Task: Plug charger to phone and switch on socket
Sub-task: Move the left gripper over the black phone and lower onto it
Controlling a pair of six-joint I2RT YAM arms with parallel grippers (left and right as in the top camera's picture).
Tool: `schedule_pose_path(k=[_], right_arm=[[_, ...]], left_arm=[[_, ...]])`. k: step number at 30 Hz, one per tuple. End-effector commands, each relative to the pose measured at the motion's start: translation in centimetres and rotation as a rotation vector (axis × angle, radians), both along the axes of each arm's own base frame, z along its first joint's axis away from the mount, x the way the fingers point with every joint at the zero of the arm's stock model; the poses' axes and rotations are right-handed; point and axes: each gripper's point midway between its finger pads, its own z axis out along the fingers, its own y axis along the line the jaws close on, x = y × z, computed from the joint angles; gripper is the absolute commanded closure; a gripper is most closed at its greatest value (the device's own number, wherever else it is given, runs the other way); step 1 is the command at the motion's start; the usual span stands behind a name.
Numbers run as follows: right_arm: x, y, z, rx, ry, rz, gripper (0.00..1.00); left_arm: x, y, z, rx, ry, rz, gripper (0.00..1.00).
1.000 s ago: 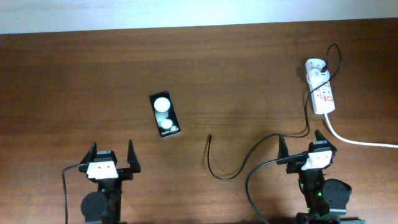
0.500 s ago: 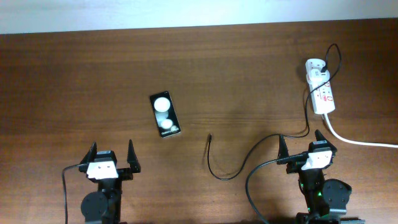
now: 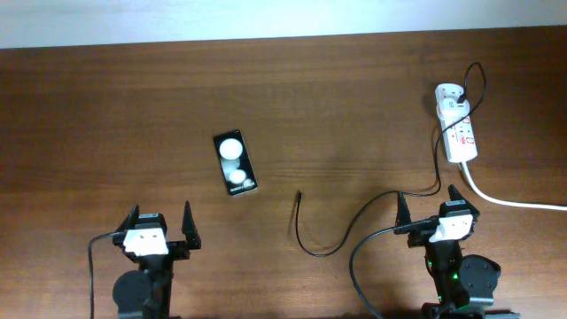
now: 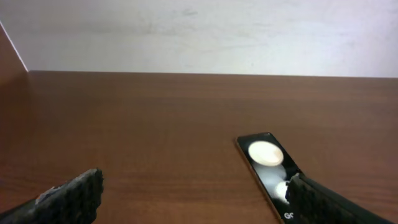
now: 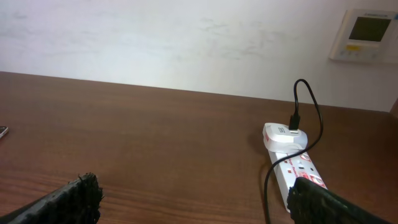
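Note:
The black phone (image 3: 235,163) lies flat left of the table's middle, its white patches up; it also shows in the left wrist view (image 4: 268,171). The charger's thin black cable (image 3: 312,241) curls on the table, its plug tip (image 3: 299,194) free right of the phone. Its white adapter (image 3: 449,96) sits in the far end of the white socket strip (image 3: 461,135), which also shows in the right wrist view (image 5: 297,173). My left gripper (image 3: 160,223) is open and empty, near of the phone. My right gripper (image 3: 429,206) is open and empty, near of the socket.
The socket's thick white cord (image 3: 514,200) runs off the right edge. Thick black robot cables (image 3: 356,257) loop near the right arm's base. A white wall with a wall panel (image 5: 367,34) stands behind the table's far edge.

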Motion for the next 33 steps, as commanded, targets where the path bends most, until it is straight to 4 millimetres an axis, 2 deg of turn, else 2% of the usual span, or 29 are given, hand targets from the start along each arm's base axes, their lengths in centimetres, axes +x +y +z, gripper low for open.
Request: schedule_pose_path(k=[1,4,8,11,15,17,19,24,27,31,33], right_arm=[[-0.1,0.7,-0.2,0.006,0.002,0.033,0.02],[-0.1,0.7,-0.2,0.006,0.002,0.033,0.01],[-0.1,0.7,-0.2,0.006,0.002,0.033,0.01],[-0.1,0.7,-0.2,0.006,0.002,0.033,0.02],[-0.1,0.7,-0.2,0.006,0.002,0.033,0.01],[-0.1,0.7,-0.2,0.006,0.002,0.033,0.01],[-0.1,0.7,-0.2,0.006,0.002,0.033,0.01],[-0.1,0.7,-0.2,0.006,0.002,0.033,0.01],[-0.1,0.7,-0.2,0.006,0.002,0.033,0.01],[-0.1,0.7,-0.2,0.006,0.002,0.033,0.01],[-0.1,0.7,-0.2,0.006,0.002,0.033,0.01]], left_arm=[[-0.2,-0.2,3.2,0.01,-0.004,-0.013,0.01],[0.2,-0.2,4.7,0.008,0.031,-0.013,0.01],[2.2,-0.1,6.0,-0.002,0.188,-0.015,0.01],[4.4,-1.1,4.7,-0.031,0.345,-0.077,0.01],[7.5,-2.9,1.2,-0.068,0.598,-0.156,0.01],[9.4,-5.1,0.9,-0.053,0.673,-0.216,0.01],[10.5,-6.5,1.3,-0.04,0.67,-0.254,0.01],[10.5,-7.0,1.2,-0.042,0.671,-0.273,0.01],[10.0,-5.3,0.6,-0.167,0.72,-0.094,0.01],[10.4,-4.7,2.6,-0.185,0.785,-0.025,0.01],[11.1,-5.1,2.6,-0.171,0.831,0.025,0.01]])
